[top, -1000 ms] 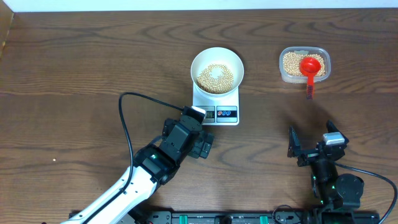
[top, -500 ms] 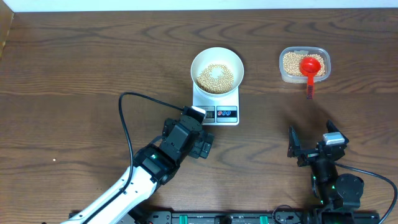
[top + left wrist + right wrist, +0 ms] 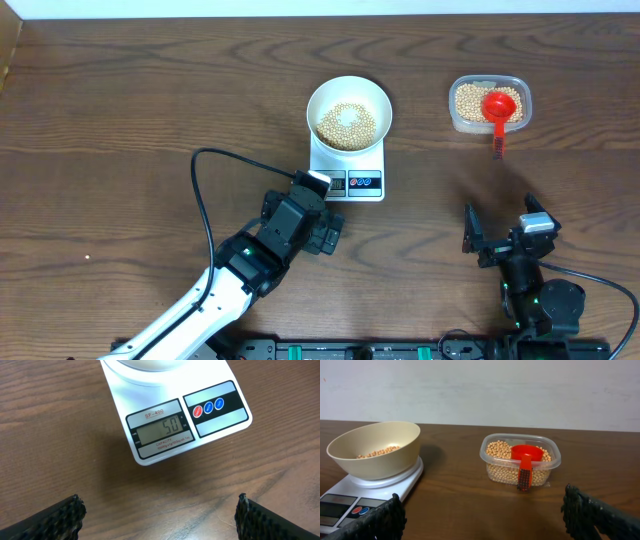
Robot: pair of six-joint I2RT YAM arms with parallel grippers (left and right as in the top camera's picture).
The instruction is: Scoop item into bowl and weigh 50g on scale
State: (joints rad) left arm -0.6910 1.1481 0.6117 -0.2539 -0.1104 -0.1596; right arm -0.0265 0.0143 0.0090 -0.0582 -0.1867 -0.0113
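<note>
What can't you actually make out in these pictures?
- Overhead: the scale's display is too small to read.
- Left wrist: the bowl is cut off by the top edge, so its beans are unseen.
- Right wrist: the scoop's contents are hidden by its rim; the scale display is cut off at the left edge.

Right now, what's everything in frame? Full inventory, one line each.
Round white bowl: one, white, on the scale.
Small tan-yellow beans: many, tan, in the bowl; more in the tub.
Flat white rectangular digital scale: one, white, table centre; display reads 50.
Clear rounded-rectangular plastic tub: one, clear, far right.
Red plastic scoop: one, red, resting in the tub, handle over its near rim.
Dark wooden table: one, brown.
Left gripper: one, black, fingers open, near the scale's display.
Right gripper: one, black, fingers open, empty, facing the tub.
</note>
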